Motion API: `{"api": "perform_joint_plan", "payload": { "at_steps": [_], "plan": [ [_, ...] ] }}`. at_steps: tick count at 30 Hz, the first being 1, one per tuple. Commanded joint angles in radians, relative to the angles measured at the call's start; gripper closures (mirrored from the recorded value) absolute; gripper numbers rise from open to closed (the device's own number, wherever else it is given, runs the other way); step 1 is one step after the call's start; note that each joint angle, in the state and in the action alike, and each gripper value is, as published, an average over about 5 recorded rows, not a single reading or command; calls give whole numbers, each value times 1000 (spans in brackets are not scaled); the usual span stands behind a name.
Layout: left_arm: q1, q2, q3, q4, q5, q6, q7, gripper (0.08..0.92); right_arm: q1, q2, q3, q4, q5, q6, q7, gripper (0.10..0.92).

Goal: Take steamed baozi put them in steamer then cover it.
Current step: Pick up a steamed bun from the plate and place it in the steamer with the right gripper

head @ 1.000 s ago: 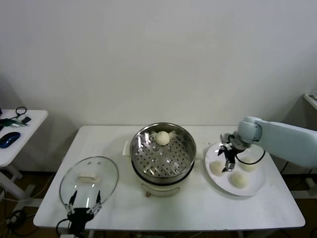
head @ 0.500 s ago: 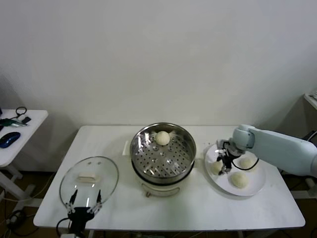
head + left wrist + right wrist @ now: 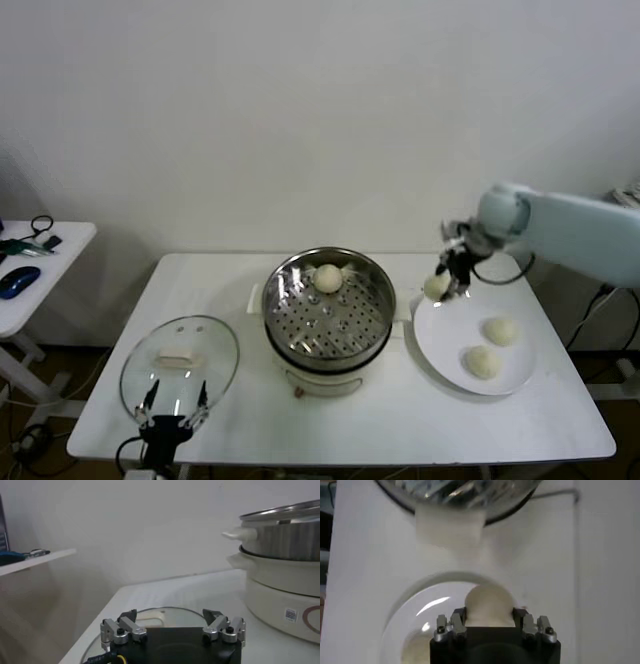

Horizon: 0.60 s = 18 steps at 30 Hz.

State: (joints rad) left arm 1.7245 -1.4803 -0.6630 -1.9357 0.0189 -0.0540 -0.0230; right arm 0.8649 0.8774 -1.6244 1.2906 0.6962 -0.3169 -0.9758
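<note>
My right gripper (image 3: 443, 284) is shut on a cream-white baozi (image 3: 436, 286) and holds it in the air above the plate's left edge, just right of the steamer (image 3: 300, 322). In the right wrist view the baozi (image 3: 488, 603) sits between the fingers. One baozi (image 3: 328, 277) lies at the back of the steel steamer basket. Two more baozi (image 3: 499, 330) (image 3: 482, 361) lie on the white plate (image 3: 445, 335). The glass cover (image 3: 215, 375) with its cream handle lies flat on the table at the left. My left gripper (image 3: 172, 417) is open at the table's front edge, just before the cover.
The steamer sits on a white cooker base (image 3: 280, 592) at the table's middle. A side table (image 3: 45, 270) with a blue mouse and cables stands at the far left. The wall is close behind the table.
My right gripper has closed on the left baozi of the plate and lifted it up and back, toward the steamer side. The left arm has not moved.
</note>
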Motion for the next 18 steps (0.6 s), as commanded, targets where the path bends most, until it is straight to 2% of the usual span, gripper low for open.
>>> {"api": "perform_joint_plan", "payload": {
  "at_steps": [1, 5, 8, 12, 18],
  "plan": [
    [0, 3, 1, 0, 2, 1, 1, 177, 359, 106, -39, 217, 324, -96, 33, 406],
    [-1, 6, 2, -6, 0, 2, 1, 177, 255, 177, 59, 339, 413, -217, 181, 406],
    [0, 8, 0, -10, -6, 1, 0, 177, 156, 243, 75, 358, 400, -246, 246, 406],
    [-4, 7, -5, -8, -15, 0, -1, 177, 23, 336, 80, 309, 314, -270, 291, 406],
    [-6, 1, -6, -9, -19, -1, -1, 177, -104, 433, 75, 150, 187, -273, 306, 406]
  ]
}}
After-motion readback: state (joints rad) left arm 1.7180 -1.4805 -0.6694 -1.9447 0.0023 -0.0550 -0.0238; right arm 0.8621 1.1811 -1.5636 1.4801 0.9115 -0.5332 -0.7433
